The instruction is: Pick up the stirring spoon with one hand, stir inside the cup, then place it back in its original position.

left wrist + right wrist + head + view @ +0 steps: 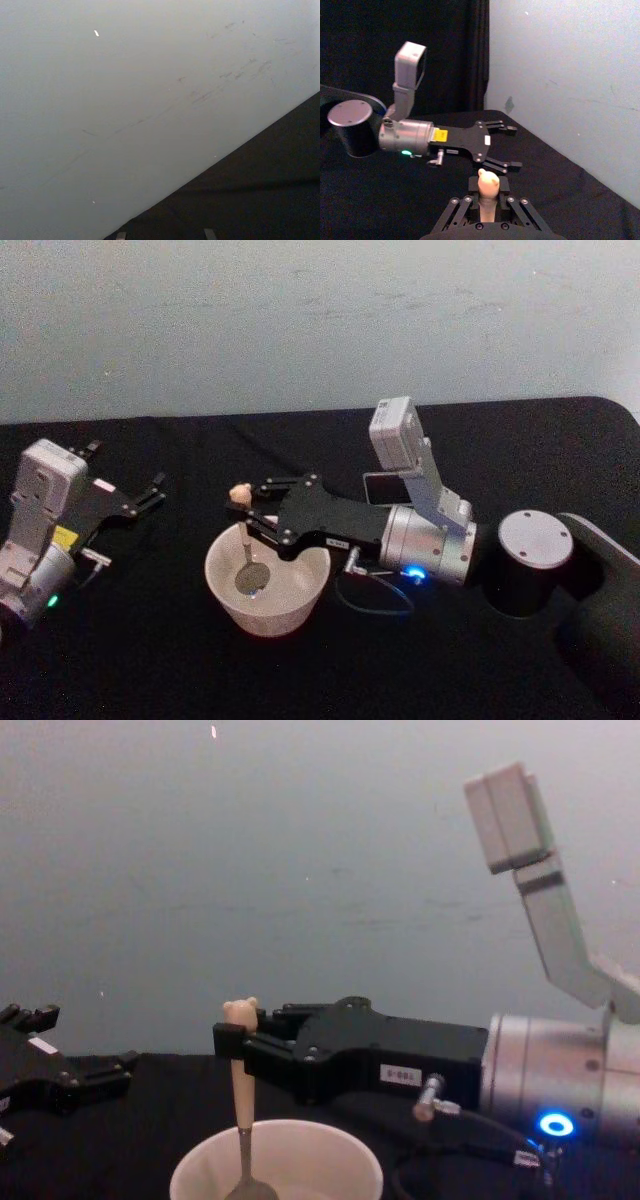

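The right claw (250, 508) reaches in from the right, low over the black counter (150, 660), with its silver wrist lying nearly level. Its fingers are clamped on the stirring spoon (243, 540), pinching the cream handle just under the small bear head. From the chest view the right claw (228, 1042) holds the stirring spoon (241, 1070) close to upright, with the bear head poking up above the fingers. In the right wrist view that same bear head stands between the two closed fingers of the right claw (488, 202), marking the stirring spoon (488, 181).

The spoon's thin dark neck runs down into the cup (265, 620), and the shiny round bowl sits low inside, near the middle. I cannot tell whether it touches the cup's floor. In the chest view the cup (280, 1128) stands directly beneath the claw's tips, and the spoon's bowl dips below its rim.

A dark square-mouthed holder (383, 488) stands behind the right wrist, partly hidden by the camera mount and apart from the cup.

The left claw (125, 468) rests off to the left, well apart from the cup, fingers spread wide and holding nothing. It shows the same way across the counter in the right wrist view (512, 146) and at the chest view's left edge (80, 1040).
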You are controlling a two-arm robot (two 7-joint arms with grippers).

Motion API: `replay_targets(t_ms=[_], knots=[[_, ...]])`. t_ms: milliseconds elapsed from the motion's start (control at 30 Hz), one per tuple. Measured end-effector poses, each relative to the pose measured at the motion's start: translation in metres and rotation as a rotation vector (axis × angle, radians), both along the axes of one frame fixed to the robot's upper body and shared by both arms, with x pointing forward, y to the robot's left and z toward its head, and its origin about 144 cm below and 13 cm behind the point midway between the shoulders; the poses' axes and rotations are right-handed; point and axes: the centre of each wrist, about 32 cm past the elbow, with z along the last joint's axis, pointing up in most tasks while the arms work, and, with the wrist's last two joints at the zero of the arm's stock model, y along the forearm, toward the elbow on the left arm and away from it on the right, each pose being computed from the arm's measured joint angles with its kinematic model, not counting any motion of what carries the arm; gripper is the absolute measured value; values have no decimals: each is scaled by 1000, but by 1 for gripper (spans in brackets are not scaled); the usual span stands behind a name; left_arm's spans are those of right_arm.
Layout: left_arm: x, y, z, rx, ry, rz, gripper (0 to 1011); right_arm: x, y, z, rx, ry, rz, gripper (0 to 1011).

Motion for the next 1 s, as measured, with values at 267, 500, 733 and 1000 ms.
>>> replay_targets(t_ms=[267,500,733,1000], knots=[[0,0,0,0,0,0,1001,11,1,-3,-16,-5,-35,215],[0,0,0,0,0,0,1001,12,-5,-4,-20,-1,-59,215],[0,0,0,0,0,0,1001,10,-17,-4,-24,3,-81,214],[0,0,0,0,0,0,1001,0,-30,-2,-10,6,-77,214]])
